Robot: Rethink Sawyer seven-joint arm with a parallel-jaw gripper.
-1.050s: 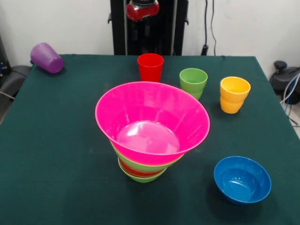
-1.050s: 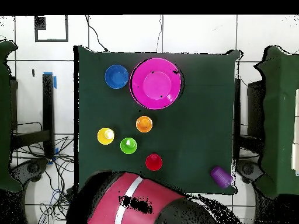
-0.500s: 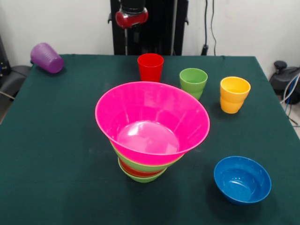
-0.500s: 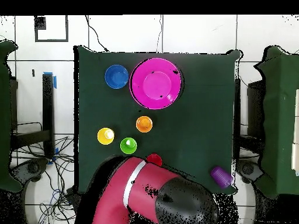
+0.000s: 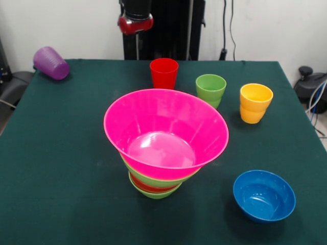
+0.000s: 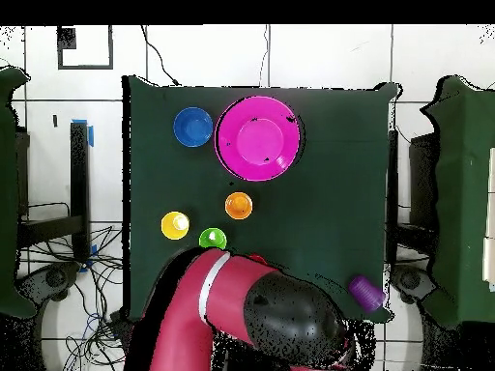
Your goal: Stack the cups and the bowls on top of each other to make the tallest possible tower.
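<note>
1. The tower stands near the middle of the table: a small green bowl at the bottom, red-orange above it, then a large green bowl, with the huge pink bowl on top, mouth up and tilted a little.
2. The blue bowl sits apart beside the tower, upright and not yet stacked.
3. Behind the tower, the red cup, green cup and yellow cup stand upright in a row, and the purple cup lies on its side at a far corner.
4. The arm reaches in over the edge by the cups, so the red cup looks nearest to it, with the tower farther across.
5. I cannot tell whether the jaws are open or closed; neither view shows them clearly.
6. Only the overhead view shows an orange cup, between the row and the tower; from the front the pink bowl hides it. From above, the arm covers the red cup.
</note>
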